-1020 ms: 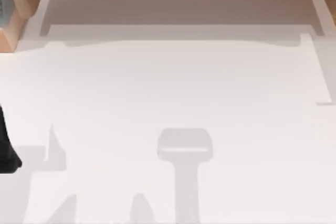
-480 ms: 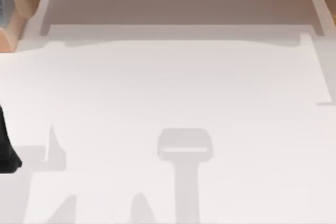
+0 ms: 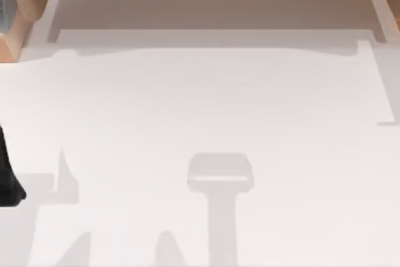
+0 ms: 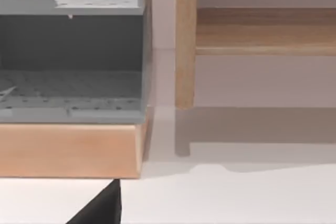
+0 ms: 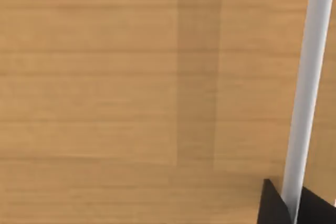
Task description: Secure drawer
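A light wood shelf lies along the far edge of the table. It casts a pale beige-grey shadow on the white tabletop. My left arm (image 3: 7, 176) is a dark shape at the table's left edge, well short of the shelf. The left wrist view shows the shelf's shadow (image 4: 262, 82) under its wooden board, with a dark corner of my left gripper (image 4: 100, 208) low in the frame. My right gripper (image 5: 294, 208) has its dark fingertips (image 5: 270, 203) tight on both sides of a thin white bar (image 5: 307, 77) in front of a wood panel.
A grey perforated shelf unit (image 4: 71, 61) on a wooden base (image 4: 68, 150) stands at the wooden shelf's left end, beside a wooden post (image 4: 185, 40). The white tabletop (image 3: 206, 104) spreads in front of the wooden shelf and carries only soft grey shadows (image 3: 220, 176).
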You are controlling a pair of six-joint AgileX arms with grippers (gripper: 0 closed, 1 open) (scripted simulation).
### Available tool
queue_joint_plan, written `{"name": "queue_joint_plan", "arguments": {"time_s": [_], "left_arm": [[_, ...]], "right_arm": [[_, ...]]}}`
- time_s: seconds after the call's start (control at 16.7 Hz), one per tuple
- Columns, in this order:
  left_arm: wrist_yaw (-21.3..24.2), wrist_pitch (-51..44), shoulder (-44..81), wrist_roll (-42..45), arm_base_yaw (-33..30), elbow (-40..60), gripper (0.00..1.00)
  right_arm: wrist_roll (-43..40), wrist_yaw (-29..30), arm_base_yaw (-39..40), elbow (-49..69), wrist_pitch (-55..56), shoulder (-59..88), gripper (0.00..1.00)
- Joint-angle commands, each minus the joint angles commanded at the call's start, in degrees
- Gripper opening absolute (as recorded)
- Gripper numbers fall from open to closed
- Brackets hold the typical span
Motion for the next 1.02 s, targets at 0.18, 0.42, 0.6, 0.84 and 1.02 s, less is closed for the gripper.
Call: {"name": "queue_joint_plan", "arguments": {"time_s": [0.18, 0.42, 0.6, 0.84, 1.02], "left_arm": [[0.0, 0.0, 0.0, 0.0, 0.0, 0.0, 1.0], [0.0, 0.0, 0.0, 0.0, 0.0, 0.0, 1.0], [0.0, 0.0, 0.0, 0.0, 0.0, 0.0, 1.0], [0.0, 0.0, 0.0, 0.0, 0.0, 0.0, 1.0], [0.0, 0.0, 0.0, 0.0, 0.0, 0.0, 1.0]], "right_arm": [[0.08, 0.15, -0.02, 0.14, -0.23, 0.18, 0.0], [-0.01, 2.9, 2.57, 5.18, -3.38, 2.01, 0.0], [0.0, 5.54, 5.3, 10.17, -6.59, 3.91, 0.0], [0.02, 6.82, 6.62, 12.57, -8.17, 4.85, 0.0], [0.11, 6.82, 6.28, 12.5, -8.27, 4.75, 0.0]]}}
